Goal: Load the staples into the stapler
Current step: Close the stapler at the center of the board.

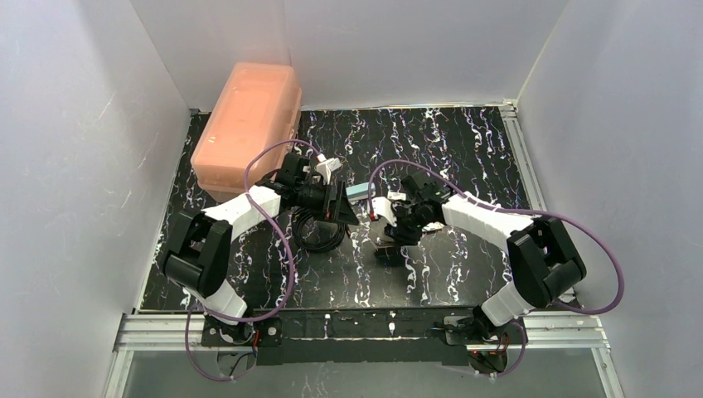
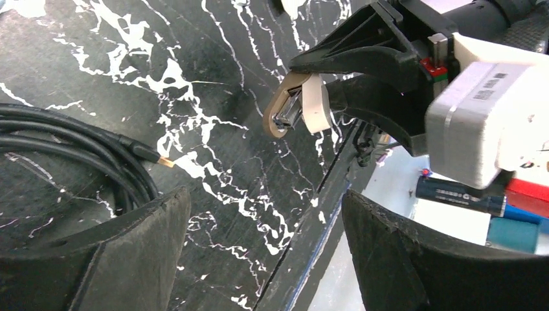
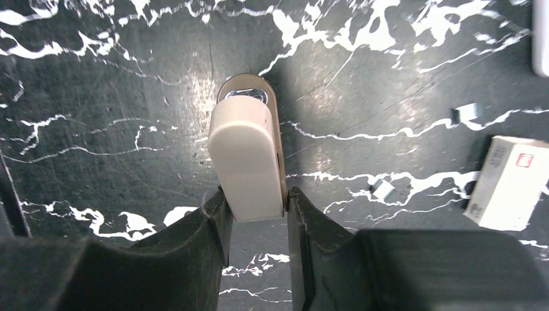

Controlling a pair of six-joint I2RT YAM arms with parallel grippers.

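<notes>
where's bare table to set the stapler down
Free: the far right of the table, between the right arm and the back wall; also the near strip between the two arm bases. Crowded: the middle around the stapler, with the cable coil, loose staples and a small box; pink box fills the far left.

A: Top camera sits high behind the arm bases, looking down and forward across the whole surface (image 1: 464,149).
B: Left wrist camera, low and close, skims sideways over that surface at the right claw (image 2: 317,84).
A: Right wrist camera looks nearly straight down, tight over its own claw.
B: And both wrist views share the stapler (image 3: 249,155), one side-on, one from above!
</notes>
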